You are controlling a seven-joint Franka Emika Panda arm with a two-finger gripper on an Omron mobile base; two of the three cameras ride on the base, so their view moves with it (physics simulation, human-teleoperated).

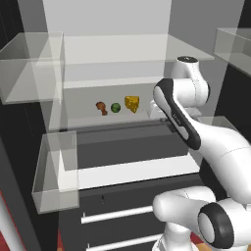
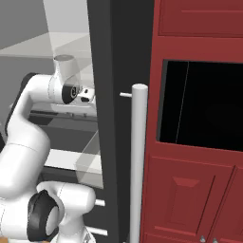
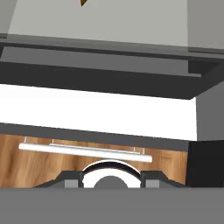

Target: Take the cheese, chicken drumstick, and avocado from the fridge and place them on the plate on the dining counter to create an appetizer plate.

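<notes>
Item one, the fridge (image 1: pixel 117 59): you face its open pale grey interior in the left base view, with glass shelves across the middle and clear door bins at the left edge and upper right corner.

Item two, the foods, in a row on one glass shelf at centre frame: the chicken drumstick (image 1: pixel 101 108) leftmost, the avocado (image 1: pixel 115 108) in the middle, the cheese (image 1: pixel 132 103) rightmost, close together but not touching.

Item three, the arm: it rises from lower right, its wrist just right of the cheese.

Item four, the gripper: you cannot tell whether it is open or closed.

Item five, surroundings in the right base view: the long white bar handle (image 2: pixel 138 161) at centre and red cabinets (image 2: pixel 199 190) at right.

Writing: none legible.
</notes>
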